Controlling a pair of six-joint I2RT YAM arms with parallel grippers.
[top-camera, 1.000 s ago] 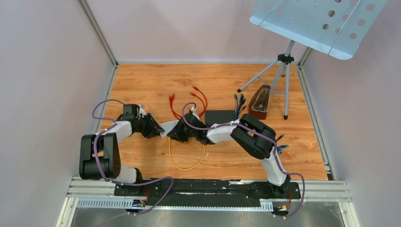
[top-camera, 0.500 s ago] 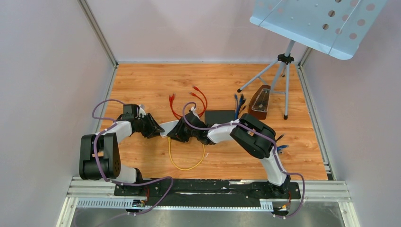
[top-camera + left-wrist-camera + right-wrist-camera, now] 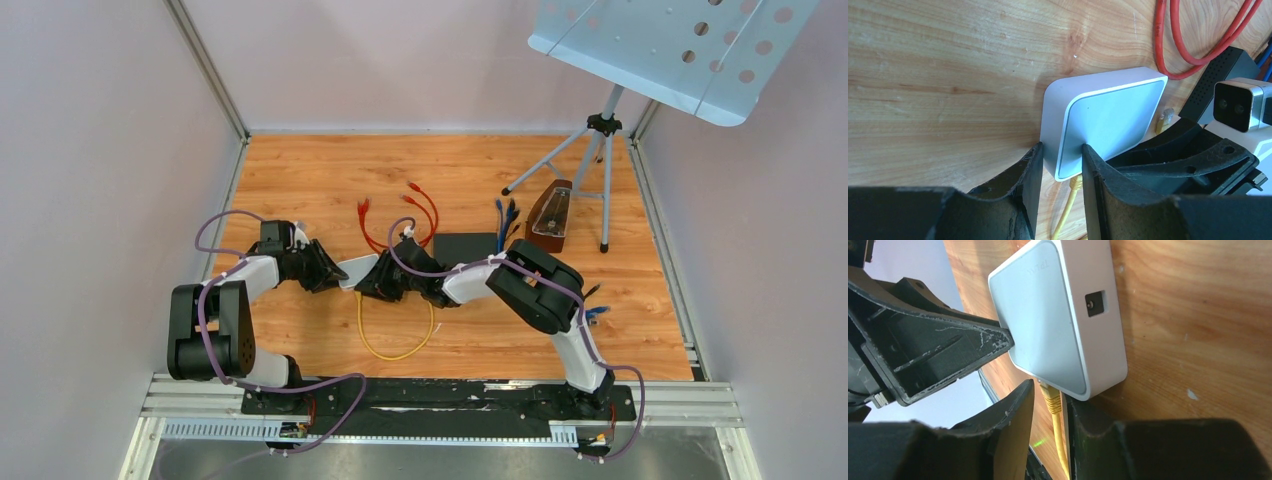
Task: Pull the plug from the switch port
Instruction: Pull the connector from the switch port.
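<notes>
The white switch [image 3: 357, 270] lies on the wooden table between my two grippers; it also shows in the left wrist view [image 3: 1108, 117] and the right wrist view [image 3: 1048, 315]. A yellow plug [image 3: 1051, 402] sits in its port, with its yellow cable [image 3: 395, 350] looping toward me. The plug also shows in the left wrist view [image 3: 1075, 183]. My left gripper [image 3: 1060, 150] is shut on a corner of the switch. My right gripper [image 3: 1050, 392] straddles the plug, one finger touching it and a gap at the other.
Red cables [image 3: 420, 205] lie behind the switch. A black box [image 3: 465, 245] and blue cables [image 3: 505, 215] are to the right. A wooden metronome [image 3: 550, 215] and a music stand tripod [image 3: 600, 170] stand at the back right.
My right arm's wrist has shifted very slightly to the right. The left arm and the switch have not moved.
</notes>
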